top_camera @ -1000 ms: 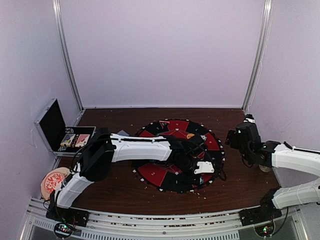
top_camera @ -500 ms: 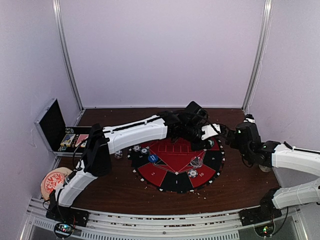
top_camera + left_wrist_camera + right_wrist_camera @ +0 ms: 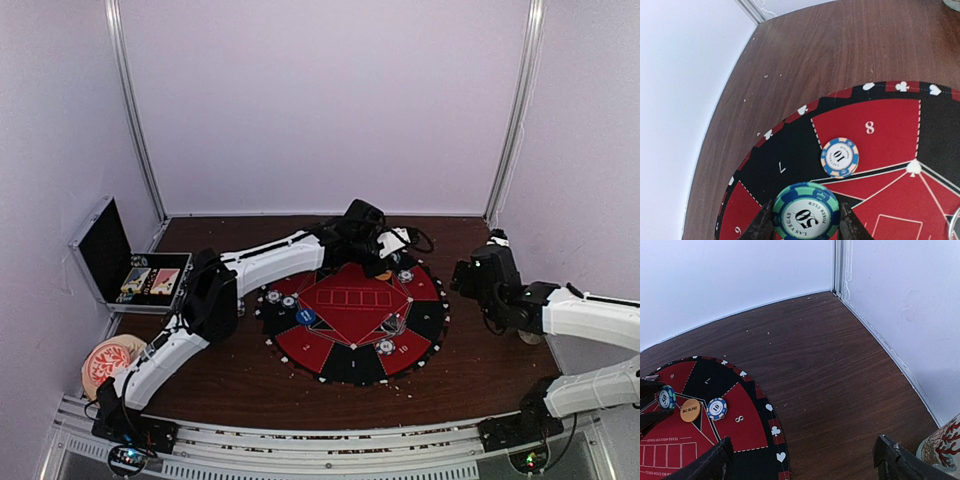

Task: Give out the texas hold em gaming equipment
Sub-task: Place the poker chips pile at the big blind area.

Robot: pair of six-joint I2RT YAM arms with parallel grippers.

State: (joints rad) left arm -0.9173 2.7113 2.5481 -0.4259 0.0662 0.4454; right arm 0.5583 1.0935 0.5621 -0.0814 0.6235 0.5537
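A green-and-blue "50" poker chip (image 3: 806,212) is held between my left gripper's (image 3: 806,225) fingers, which are shut on it. It hangs just over the far part of the round red-and-black mat (image 3: 790,150), near sector 7. A blue-and-cream "10" chip (image 3: 840,157) lies flat on red sector 8. In the right wrist view the held chip (image 3: 666,396) is beside an orange button disc (image 3: 690,410) and the "10" chip (image 3: 717,408). My right gripper (image 3: 800,465) stands open over bare wood to the right of the mat. From above, my left gripper (image 3: 376,260) is at the mat's far edge.
More chips (image 3: 272,297) and a blue disc (image 3: 306,317) lie on the mat's left side, and a clear disc (image 3: 392,323) and a chip (image 3: 385,346) on its near right. An open metal case (image 3: 110,250) stands far left. A patterned round object (image 3: 108,360) sits near the left arm's base.
My left arm has swung from across the middle of the mat to its far edge, uncovering the mat. The right arm has not moved.
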